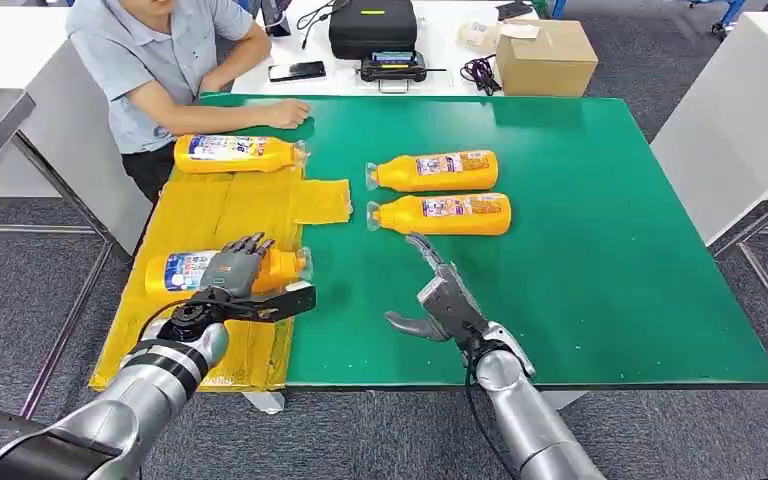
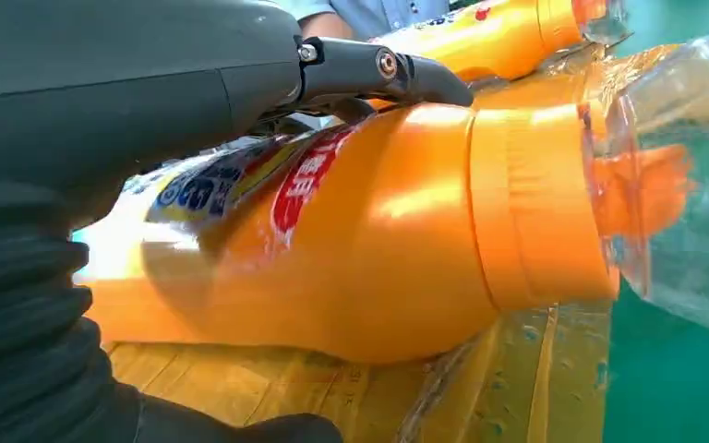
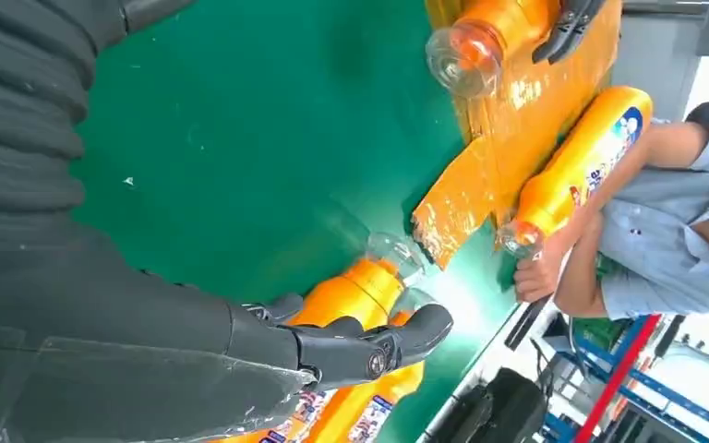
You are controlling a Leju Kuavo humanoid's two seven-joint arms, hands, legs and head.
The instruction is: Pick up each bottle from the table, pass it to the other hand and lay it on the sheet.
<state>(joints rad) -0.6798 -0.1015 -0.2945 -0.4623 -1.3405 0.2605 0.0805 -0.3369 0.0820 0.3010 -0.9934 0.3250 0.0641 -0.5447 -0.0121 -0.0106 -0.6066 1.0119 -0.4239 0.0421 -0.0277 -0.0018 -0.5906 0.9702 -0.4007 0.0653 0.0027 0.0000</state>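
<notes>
The green table runs wide to my right, bare green between the 2 middle bottles and its right edge. The yellow sheet covers the left end and hangs a little past the near edge; a flap of it reaches toward the table's middle.

My left hand lies over the near bottle, which is on its side on the sheet, clear cap pointing toward the middle. In the left wrist view my fingers reach across the top of the bottle; I cannot tell whether they still grip it or merely rest on it.

My right hand hovers above bare green near the front edge, fingers apart, holding nothing, pointing toward the 2 unsorted bottles just beyond. Those lie side by side, caps toward the sheet.

A far bottle lies on the sheet's back end, beside a person's hand.
</notes>
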